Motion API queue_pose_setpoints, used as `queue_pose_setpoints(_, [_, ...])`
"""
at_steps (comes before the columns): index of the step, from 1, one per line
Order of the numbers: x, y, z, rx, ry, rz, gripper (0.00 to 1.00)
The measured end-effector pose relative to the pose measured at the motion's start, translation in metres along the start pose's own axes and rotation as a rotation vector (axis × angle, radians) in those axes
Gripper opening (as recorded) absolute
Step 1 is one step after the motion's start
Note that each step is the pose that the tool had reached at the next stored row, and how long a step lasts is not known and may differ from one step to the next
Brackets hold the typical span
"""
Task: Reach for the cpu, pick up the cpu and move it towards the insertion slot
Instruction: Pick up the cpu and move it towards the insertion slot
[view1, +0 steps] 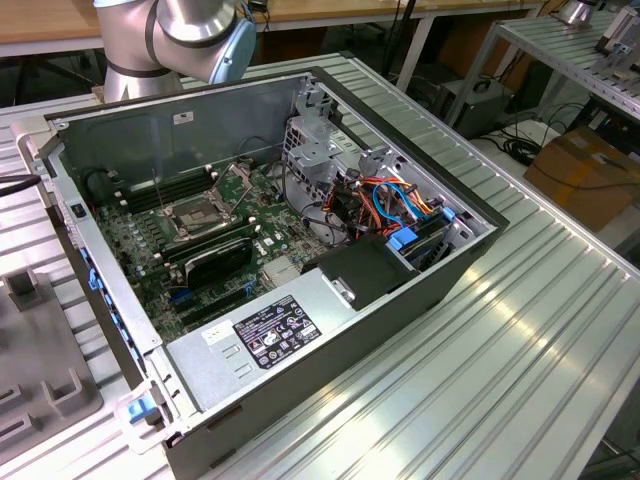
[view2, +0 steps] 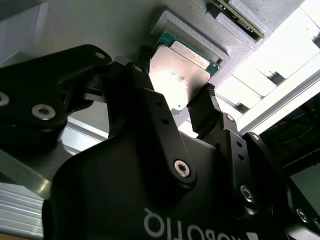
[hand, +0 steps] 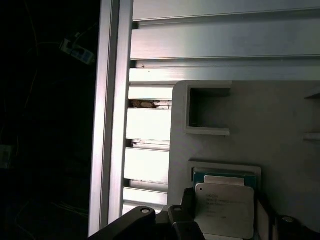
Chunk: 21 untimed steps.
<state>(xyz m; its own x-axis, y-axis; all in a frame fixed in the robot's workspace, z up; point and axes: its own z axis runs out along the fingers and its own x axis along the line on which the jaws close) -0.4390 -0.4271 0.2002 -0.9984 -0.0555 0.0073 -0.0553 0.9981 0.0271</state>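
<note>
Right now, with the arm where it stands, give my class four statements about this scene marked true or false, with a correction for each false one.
1. The gripper has the cpu between its fingers. True.
2. The cpu is over the motherboard's socket. False: in both wrist views it is over a grey holder that lies on ribbed metal slats.
3. The computer case lies open, with its motherboard in plain sight. True.
4. The computer case rests on a wooden table. False: it rests on a ribbed metal table.
</note>
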Motion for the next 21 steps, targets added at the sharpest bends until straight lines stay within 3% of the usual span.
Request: queue_pose_setpoints(21, [0.0001, 0.0002, -0.0057, 0.0001, 0.0000, 0.000, 0.55])
